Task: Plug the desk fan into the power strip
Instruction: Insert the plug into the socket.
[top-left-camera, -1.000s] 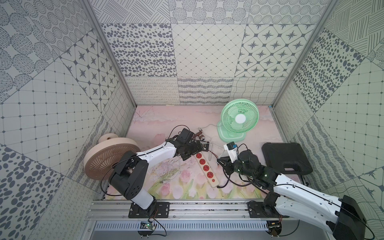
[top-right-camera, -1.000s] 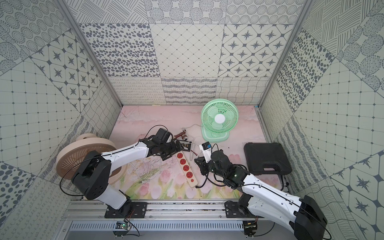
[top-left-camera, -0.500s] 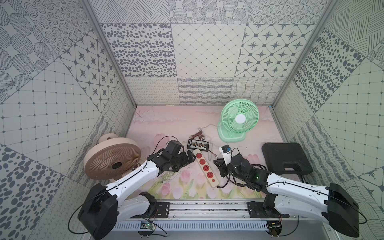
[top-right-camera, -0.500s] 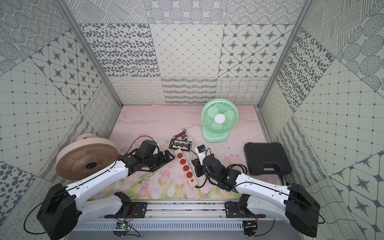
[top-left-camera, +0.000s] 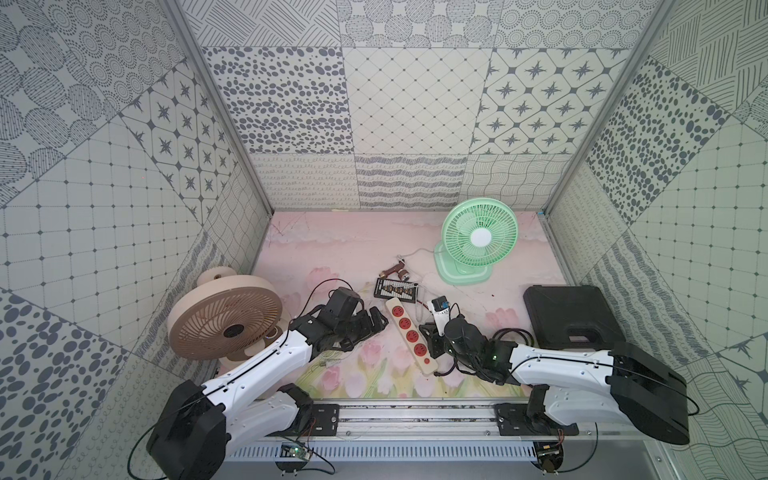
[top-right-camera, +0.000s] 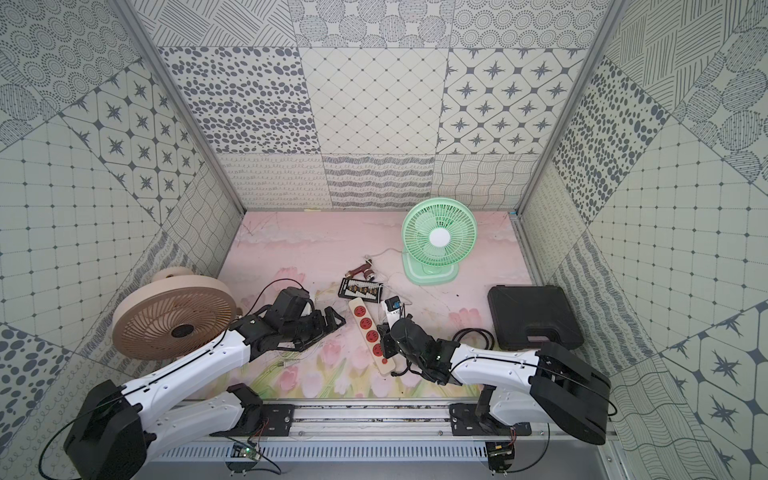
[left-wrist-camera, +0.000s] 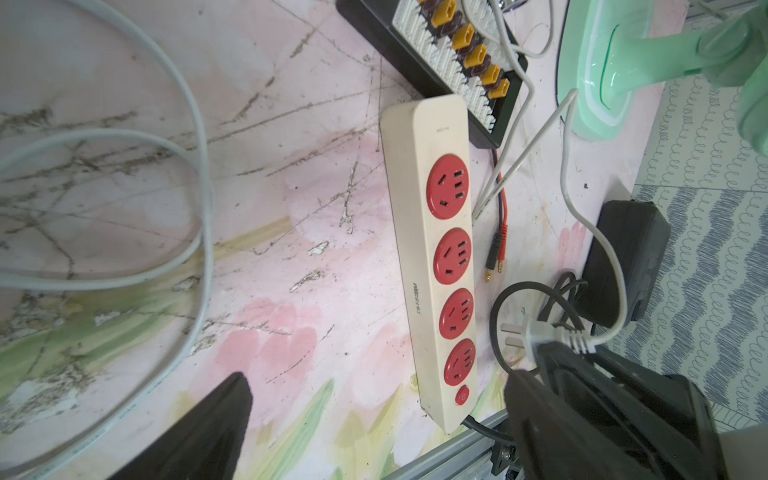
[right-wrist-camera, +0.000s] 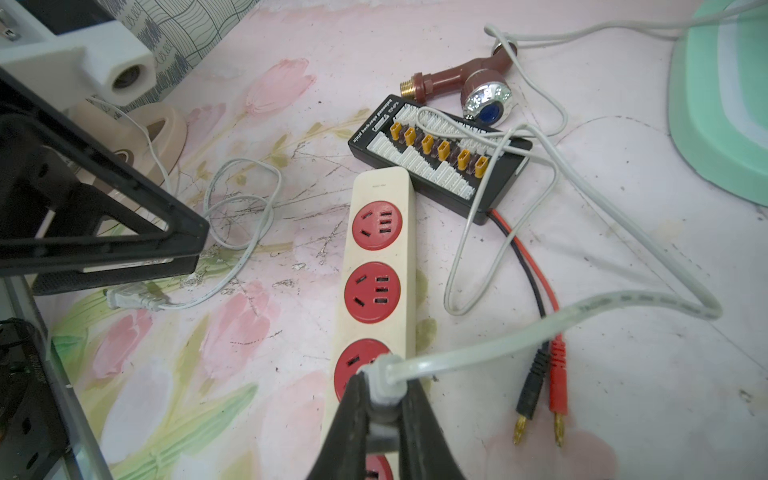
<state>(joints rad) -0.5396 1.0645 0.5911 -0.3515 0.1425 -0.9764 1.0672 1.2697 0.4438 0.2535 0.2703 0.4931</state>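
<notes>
Pinching the grey plug (left-wrist-camera: 540, 332) by its body, the right gripper (right-wrist-camera: 384, 395) has its jaws pressed together on it and holds it just over the near half of the power strip (top-left-camera: 409, 332), by the third red socket (right-wrist-camera: 353, 365) counted from the far end. In the left wrist view the prongs (left-wrist-camera: 510, 336) show bare, so the plug is not yet seated. The step in hand looks like lining up before insertion.

The strip lies flat on the desk (top-left-camera: 332, 249) between the two arms. On its other side, just beside it, the left gripper (top-left-camera: 371, 324) is spread wide and holds nothing.

The next move probably calls for turning the prongs to match the slots, then pushing straight in. The strip may slide under that push, and the empty gripper is well placed to brace it.

Farther back, a black board (top-left-camera: 397, 288) with yellow connectors touches the strip's far end. The white cord (right-wrist-camera: 623, 299) loops past it toward the green desk fan (top-left-camera: 478, 241), which stands upright at the far right of the desk. There appears to be slack enough in the cord for the push.
</notes>
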